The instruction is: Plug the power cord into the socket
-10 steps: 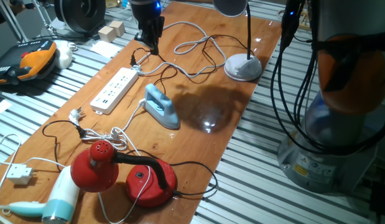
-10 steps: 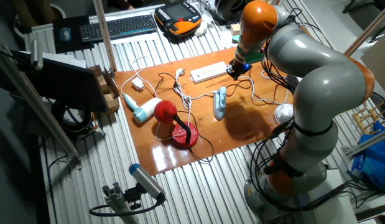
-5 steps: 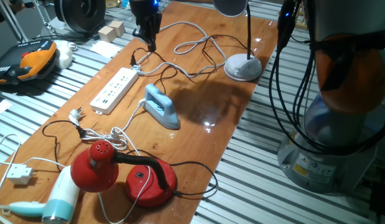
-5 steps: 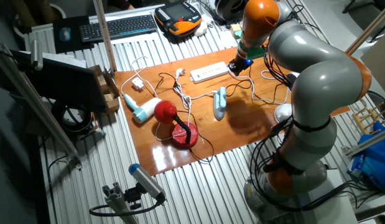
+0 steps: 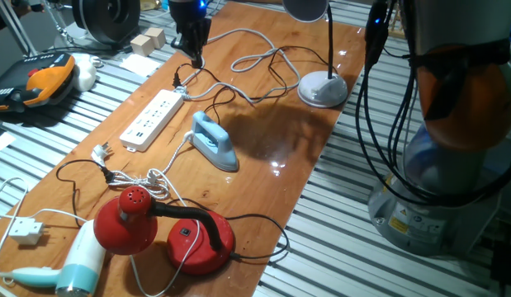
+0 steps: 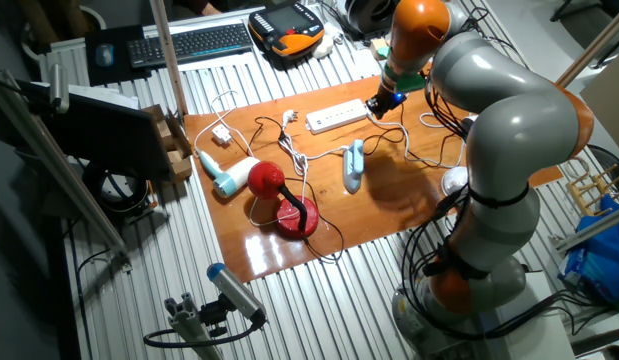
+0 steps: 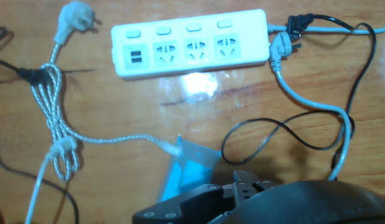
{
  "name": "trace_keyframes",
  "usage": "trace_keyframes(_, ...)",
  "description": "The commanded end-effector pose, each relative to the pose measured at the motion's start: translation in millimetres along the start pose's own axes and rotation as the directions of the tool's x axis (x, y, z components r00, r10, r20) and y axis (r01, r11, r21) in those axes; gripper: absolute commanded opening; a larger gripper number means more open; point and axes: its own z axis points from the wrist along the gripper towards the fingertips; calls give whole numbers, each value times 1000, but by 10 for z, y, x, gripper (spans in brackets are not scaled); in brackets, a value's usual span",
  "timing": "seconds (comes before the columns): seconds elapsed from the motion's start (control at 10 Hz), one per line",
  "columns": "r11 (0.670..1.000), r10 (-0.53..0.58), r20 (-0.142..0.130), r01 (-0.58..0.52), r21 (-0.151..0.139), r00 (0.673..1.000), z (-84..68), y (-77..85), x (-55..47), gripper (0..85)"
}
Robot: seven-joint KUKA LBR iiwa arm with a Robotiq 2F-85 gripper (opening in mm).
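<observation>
A glossy brown wooden worktop (image 5: 305, 132) lies on a ribbed grey metal bench (image 5: 338, 239). Overhead light glares off the wood. A black keyboard (image 6: 194, 42) and orange-black handset (image 6: 287, 22) sit behind.

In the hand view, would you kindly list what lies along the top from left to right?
Grey plug → white power strip → small black plug of the thin black power cord, lying by the strip's right end.
</observation>
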Motion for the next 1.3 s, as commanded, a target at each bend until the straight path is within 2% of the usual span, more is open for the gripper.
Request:
trace_keyframes(0.0, 1000, 11, 7, -11, 11, 1000, 16, 26, -23, 0)
trace_keyframes(0.2, 999, 34, 11, -34, -1, 999, 37, 34, -72, 0)
trace_keyframes(0.4, 999, 37, 8, -37, 5, 999, 26, 27, -89, 0)
trace_keyframes(0.7, 1000, -7, -4, 8, 4, 1000, 37, -156, -195, 0)
trace_keyframes(0.8, 1000, -14, 2, 14, 4, 1000, 63, -211, -229, 0)
trace_keyframes(0.9, 1000, -5, 5, 5, 9, 1000, 67, -225, -234, 0)
trace_keyframes(1.1, 1000, 14, -12, -14, 3, 1000, 61, -225, -233, 0)
trace_keyframes(1.2, 1000, 17, -25, -18, -24, 1000, 61, -225, -233, 0)
